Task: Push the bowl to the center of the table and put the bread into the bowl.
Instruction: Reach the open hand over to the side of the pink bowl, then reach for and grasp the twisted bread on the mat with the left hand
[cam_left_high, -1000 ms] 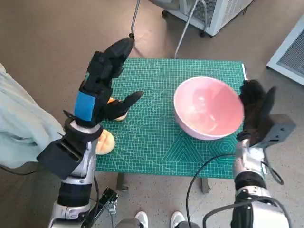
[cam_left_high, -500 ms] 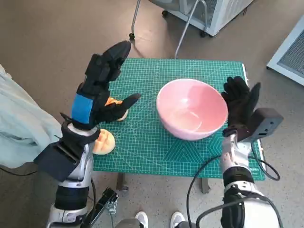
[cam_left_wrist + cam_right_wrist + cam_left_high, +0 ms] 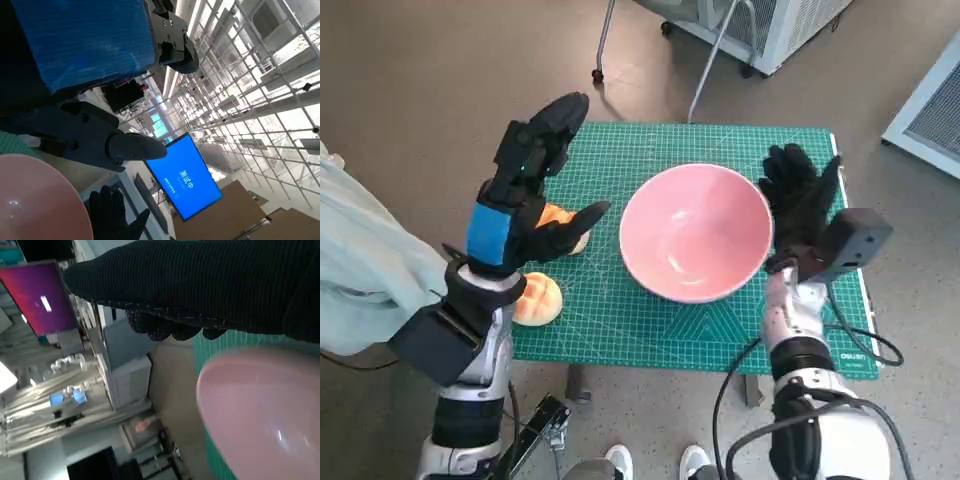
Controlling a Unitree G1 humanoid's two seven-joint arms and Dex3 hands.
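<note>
Pushing looks nearly done: the bowl (image 3: 695, 232) sits close to the middle of the green surface (image 3: 620, 320), perhaps a shade toward 3 o'clock, with the right hand (image 3: 800, 205) flat against its rim on the 3 o'clock side, fingers (image 3: 782, 160) spread and gripping nothing. The bread comes next, I judge. Two buns lie toward 9 o'clock from the bowl: one bun (image 3: 538, 298) at the surface's near left edge, a second bun (image 3: 558, 222) farther in and partly hidden behind the left hand (image 3: 520, 200). That hand hangs above them, fingers (image 3: 548, 125) apart and holding nothing, thumb pointing toward the bowl. It is plainly the nearer hand to the bread. The near bun lies at about 6 o'clock below the left palm; the buns look round, so no long axis matters. The carry would run toward 3 o'clock into the bowl.
</note>
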